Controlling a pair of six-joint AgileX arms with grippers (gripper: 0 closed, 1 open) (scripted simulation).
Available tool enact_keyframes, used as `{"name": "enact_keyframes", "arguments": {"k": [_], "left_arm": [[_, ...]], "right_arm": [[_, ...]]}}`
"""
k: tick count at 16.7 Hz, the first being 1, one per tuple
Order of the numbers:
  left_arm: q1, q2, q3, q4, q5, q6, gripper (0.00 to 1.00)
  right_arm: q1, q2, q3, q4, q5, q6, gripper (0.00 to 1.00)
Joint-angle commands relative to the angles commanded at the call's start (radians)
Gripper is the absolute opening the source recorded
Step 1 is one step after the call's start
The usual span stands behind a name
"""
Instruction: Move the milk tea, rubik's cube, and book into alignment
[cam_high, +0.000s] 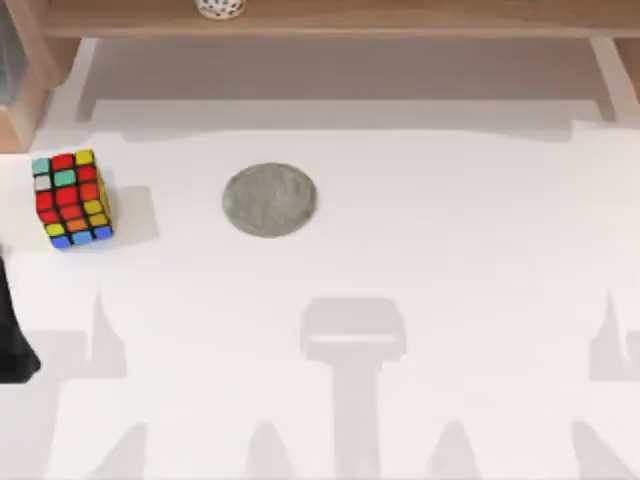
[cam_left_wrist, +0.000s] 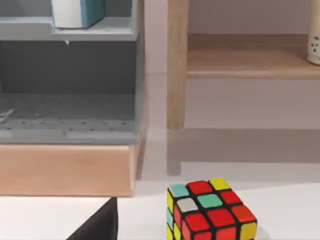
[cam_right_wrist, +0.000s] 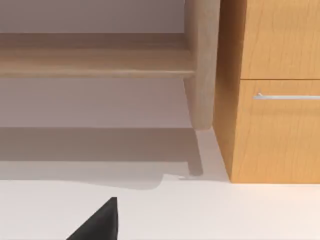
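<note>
White table (cam_high: 420, 240), rubik's cube (cam_high: 72, 198) far left, left arm (cam_high: 12, 335) beside it

The rubik's cube (cam_left_wrist: 210, 212) was cut off along its lower rows in the left wrist view. On the wooden shelf (cam_high: 330, 18), a spotted white object (cam_high: 220, 8) was cropped by the top view's edge, too little showing to identify.

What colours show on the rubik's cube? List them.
Red, yellow, orange, teal-green, blue and white stickers on a black frame; the rubik's cube shows best in the top view.
</note>
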Motion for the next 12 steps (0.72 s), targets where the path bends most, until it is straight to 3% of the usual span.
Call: {"name": "enact_keyframes", "arguments": {"k": [6,12], "left_arm": [[-0.032,0.106,0.089,0.061,-0.035,0.0,1.0],[-0.149,0.576,0.406,0.279,-0.155,-0.002,1.0]], "right_arm": [[0.0,0.0,0.0,0.0,0.0,0.0,1.0],[0.0,0.0,0.0,0.0,0.0,0.0,1.0]]}}
